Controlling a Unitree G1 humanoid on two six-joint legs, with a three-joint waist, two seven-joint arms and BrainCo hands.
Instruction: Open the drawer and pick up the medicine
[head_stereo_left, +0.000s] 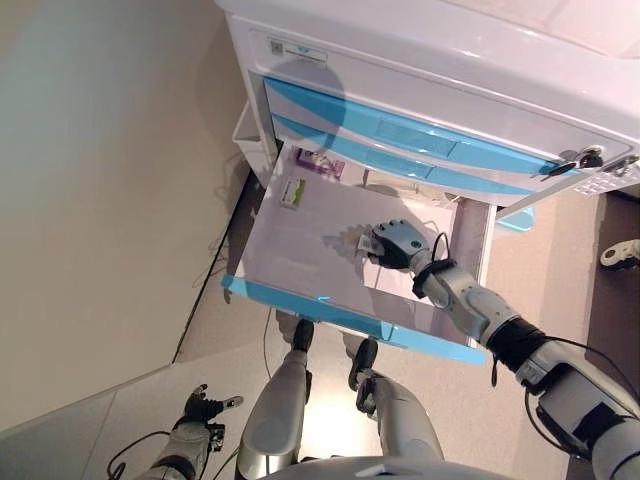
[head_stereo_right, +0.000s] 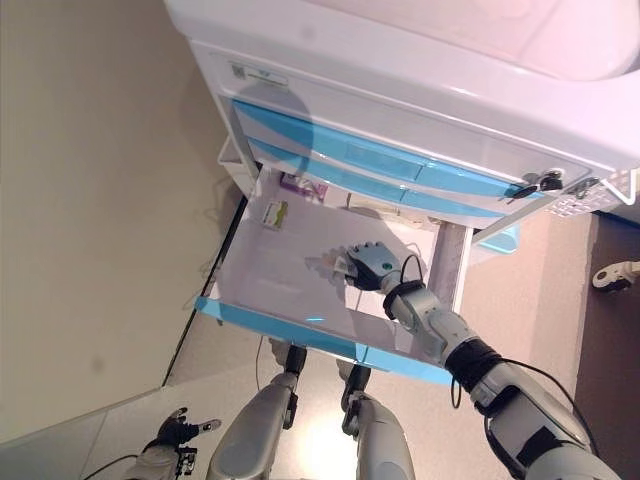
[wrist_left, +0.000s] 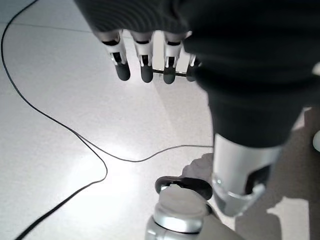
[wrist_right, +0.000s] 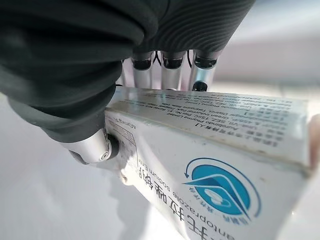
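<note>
The drawer (head_stereo_left: 300, 262) of the white cart (head_stereo_left: 420, 60) stands pulled out, its blue front edge nearest the robot and its pale floor open to view. The right hand (head_stereo_left: 398, 243) is inside it, reaching over the middle of the drawer floor, and the right wrist view settles what it has: the fingers (wrist_right: 172, 70) curl over the far edge of a white medicine box (wrist_right: 210, 150) with a blue round logo while the thumb (wrist_right: 92, 147) presses in on the near corner, so the box is pinched between them. From above, only a pale corner of that box (head_stereo_left: 368, 244) shows past the fingers. Whether the box is resting on the drawer floor or lifted off it, I can't tell. Further back in the drawer, a small box with a green patch (head_stereo_left: 292, 192) lies flat near the left wall, and a purple-and-white packet (head_stereo_left: 320, 163) sits right at the back, just under the closed blue drawer fronts (head_stereo_left: 400, 140). Down low on the left, the left hand (head_stereo_left: 203, 405) hangs over the pale floor (wrist_left: 60, 125), fingers (wrist_left: 145, 62) straight and relaxed, holding nothing.
</note>
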